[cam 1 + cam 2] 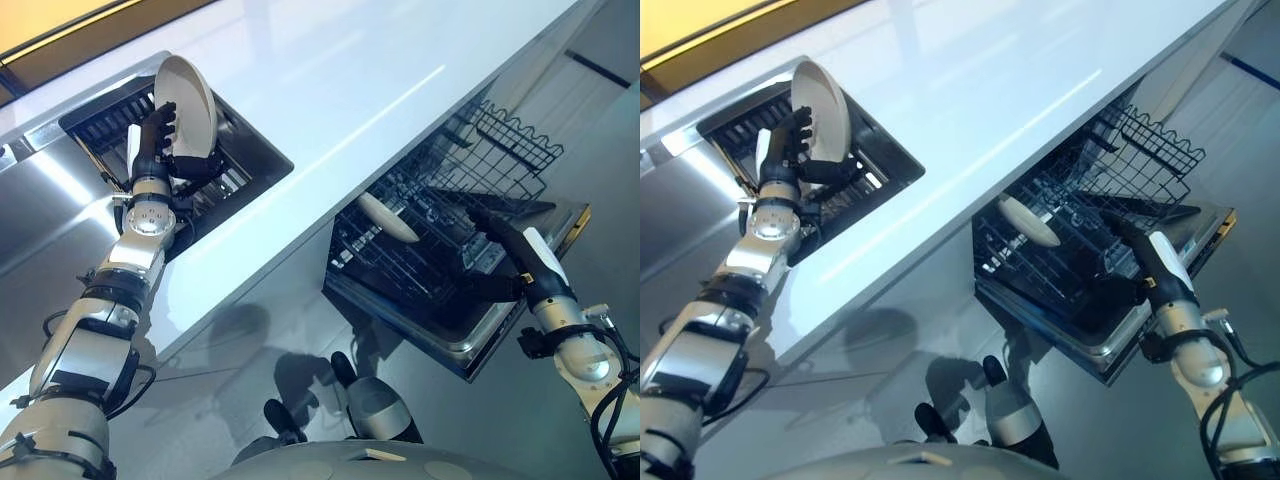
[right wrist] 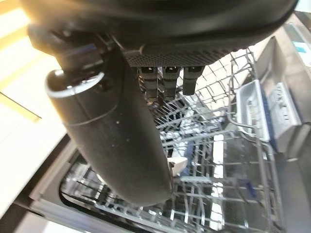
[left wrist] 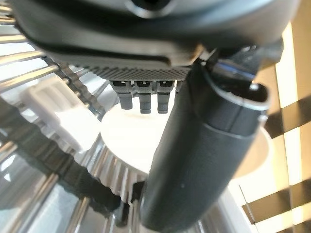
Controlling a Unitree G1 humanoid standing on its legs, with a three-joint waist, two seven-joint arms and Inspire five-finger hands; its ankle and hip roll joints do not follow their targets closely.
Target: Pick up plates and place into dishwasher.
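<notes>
A long white countertop runs across the scene you are looking down on, smooth and glossy. At its far left a strip of yellow wall shows. Set into the counter on your left is a dark sink with a metal drying rack inside it. Beside the sink lies a brushed steel drainboard. Below the counter the floor is pale grey.

Your left hand is raised over the sink, its fingers and thumb spread open at the edge of a white plate, which stands nearly upright above the rack. In the left wrist view the plate shows pale past the thumb, with rack wires around it; whether the fingers meet its rim is hidden by the hand's own bulk.

On your right, under the counter, the dishwasher is open, with its lower wire rack pulled out. A second white plate stands tilted in that rack. A smaller wire basket juts out beyond it.

Your right hand reaches over the rack with straight, relaxed fingers, holding nothing. Whether it touches the wires is hard to make out. The dishwasher's interior is dark.
</notes>
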